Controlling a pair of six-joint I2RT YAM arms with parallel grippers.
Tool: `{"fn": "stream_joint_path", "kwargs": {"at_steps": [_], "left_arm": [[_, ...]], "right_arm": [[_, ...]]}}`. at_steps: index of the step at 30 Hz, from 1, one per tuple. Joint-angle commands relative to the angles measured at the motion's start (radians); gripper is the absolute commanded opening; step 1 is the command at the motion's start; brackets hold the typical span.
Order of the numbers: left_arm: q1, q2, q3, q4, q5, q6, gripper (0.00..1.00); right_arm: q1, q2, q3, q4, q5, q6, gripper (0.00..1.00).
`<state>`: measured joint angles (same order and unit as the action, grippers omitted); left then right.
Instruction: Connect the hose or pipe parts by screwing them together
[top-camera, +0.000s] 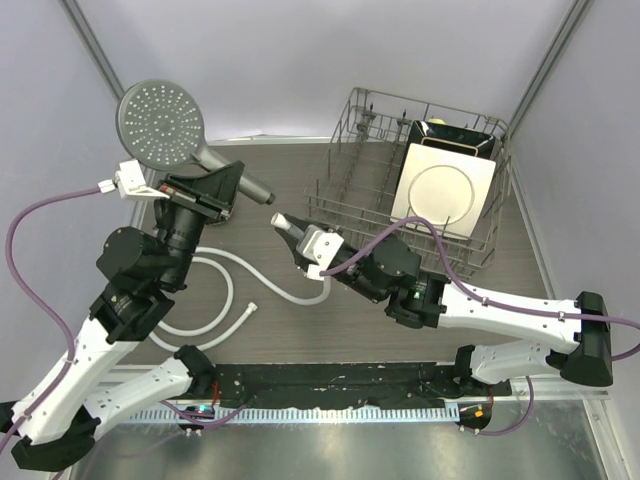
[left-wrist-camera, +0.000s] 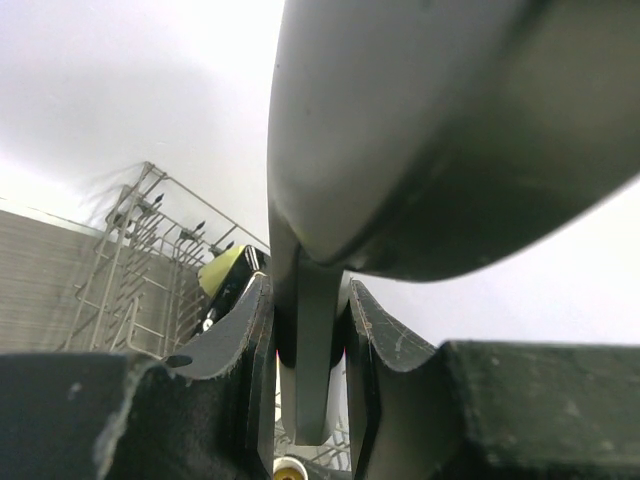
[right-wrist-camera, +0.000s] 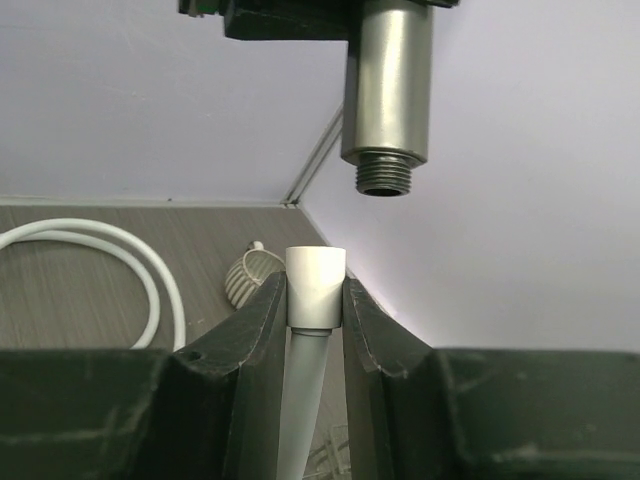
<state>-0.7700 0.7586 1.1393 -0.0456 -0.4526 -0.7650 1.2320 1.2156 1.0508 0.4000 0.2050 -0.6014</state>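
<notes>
Aloft over the table (top-camera: 300, 160) at far left, the left gripper (top-camera: 222, 188) clamps the shower head (top-camera: 160, 124) by its handle (top-camera: 255, 188); the right gripper (top-camera: 284, 224) pinches the hose nut (right-wrist-camera: 316, 272), a clear gap short of the thread (right-wrist-camera: 384, 176).

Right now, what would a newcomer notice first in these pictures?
The grey shower head comes first, raised at the far left, its handle clamped in the left gripper. At mid-table the right gripper holds the white hose by its end nut, lined up just short of the handle's threaded end. A white plate sits in the wire rack at the far right.
</notes>
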Motion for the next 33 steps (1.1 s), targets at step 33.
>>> {"fn": "stream_joint_path", "kwargs": {"at_steps": [33], "left_arm": [[0.001,-0.031,-0.024,0.049,0.028,-0.033,0.0]], "right_arm": [[0.055,0.042,0.107,0.129,0.129,-0.086,0.01]]}}
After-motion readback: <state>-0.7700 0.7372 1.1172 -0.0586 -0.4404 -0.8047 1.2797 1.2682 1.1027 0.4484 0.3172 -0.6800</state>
